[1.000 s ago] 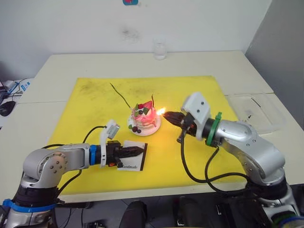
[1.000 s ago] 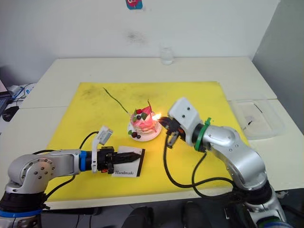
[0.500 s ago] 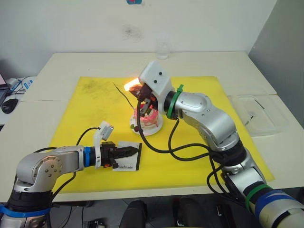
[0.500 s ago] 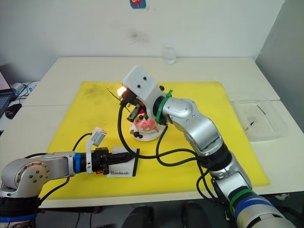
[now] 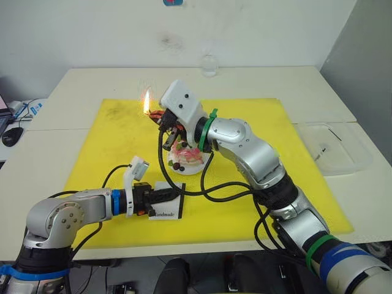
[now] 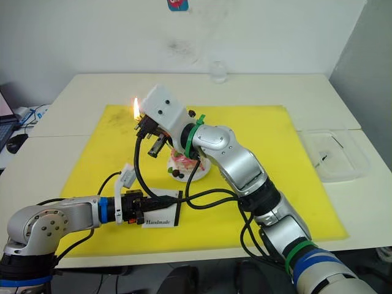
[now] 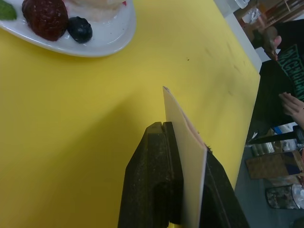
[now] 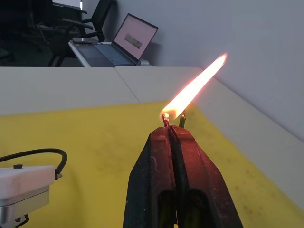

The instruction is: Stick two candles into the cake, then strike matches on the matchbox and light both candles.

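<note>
Flame up on the match [image 8: 166, 118], pinched at the tip of the right claw [image 5: 160, 117], which is clamped tight on it, up and behind the cake [image 5: 185, 153] on the robot's left side. Right beside the flame stands the tip of the green candle [image 8: 182, 117], a thin stick running from the cake up and away to the left. That's the relation that matters: wick end just beside the fire, right arm nearest. In front of the cake, left claw [image 7: 183, 142] grips the matchbox [image 5: 167, 207] by its edge on the yellow mat [image 5: 110, 147] covering the surface.
</note>
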Available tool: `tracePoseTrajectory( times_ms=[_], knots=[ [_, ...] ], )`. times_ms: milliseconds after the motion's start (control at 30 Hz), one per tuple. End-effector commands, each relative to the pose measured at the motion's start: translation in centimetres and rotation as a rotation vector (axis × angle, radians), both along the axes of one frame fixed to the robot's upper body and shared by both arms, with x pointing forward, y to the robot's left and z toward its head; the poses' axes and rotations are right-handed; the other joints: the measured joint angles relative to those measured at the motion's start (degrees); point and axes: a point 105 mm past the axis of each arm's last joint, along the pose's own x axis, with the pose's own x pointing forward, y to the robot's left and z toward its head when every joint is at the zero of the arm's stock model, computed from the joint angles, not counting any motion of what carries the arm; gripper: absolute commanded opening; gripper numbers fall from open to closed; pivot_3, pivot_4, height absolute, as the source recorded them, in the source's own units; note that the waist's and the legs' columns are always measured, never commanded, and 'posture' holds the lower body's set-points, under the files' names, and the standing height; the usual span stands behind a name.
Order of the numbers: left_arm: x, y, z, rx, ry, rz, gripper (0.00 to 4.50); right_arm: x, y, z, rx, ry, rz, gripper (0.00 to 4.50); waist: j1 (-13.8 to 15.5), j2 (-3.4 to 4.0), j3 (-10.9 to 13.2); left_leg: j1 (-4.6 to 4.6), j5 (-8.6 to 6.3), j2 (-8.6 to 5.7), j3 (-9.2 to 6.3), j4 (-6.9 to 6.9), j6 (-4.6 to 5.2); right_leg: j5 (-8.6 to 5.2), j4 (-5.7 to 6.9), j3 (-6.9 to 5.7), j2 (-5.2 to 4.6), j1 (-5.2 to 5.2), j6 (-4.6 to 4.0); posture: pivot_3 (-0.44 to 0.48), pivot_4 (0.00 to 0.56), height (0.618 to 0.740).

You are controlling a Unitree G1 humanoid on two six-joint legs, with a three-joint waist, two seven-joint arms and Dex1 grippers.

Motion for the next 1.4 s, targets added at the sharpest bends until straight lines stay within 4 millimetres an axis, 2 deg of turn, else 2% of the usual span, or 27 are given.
tracePoseTrajectory(
  times_ms=[33,733,1400],
  knots=[
    [0.22,-0.36,0.9,-0.003,-0.052,-0.01,0.0,-0.24,0.25,1.6,0.041,-0.043,0.018,0.04,0.0,0.0,0.0,0.0,0.0,0.0,0.0,0.0,0.0,0.0,0.0,0.0,0.0,0.0,0.0,0.0,0.15,0.74],
    [0.3,-0.57,1.12,-0.009,-0.059,-0.016,0.0,-0.31,0.48,1.2,0.107,0.09,0.022,0.04,-0.02,0.0,0.0,0.0,0.0,0.0,-0.02,0.0,0.0,0.0,0.0,-0.01,0.0,0.0,-0.01,0.0,0.15,0.74],
    [0.32,-0.4,1.14,-0.004,-0.058,-0.016,0.0,-0.35,0.39,1.05,0.12,0.105,0.015,0.04,-0.03,0.0,0.0,0.0,0.0,0.0,-0.02,0.0,0.0,0.0,-0.01,-0.01,0.0,0.0,0.0,0.0,0.15,0.74]
  ],
)
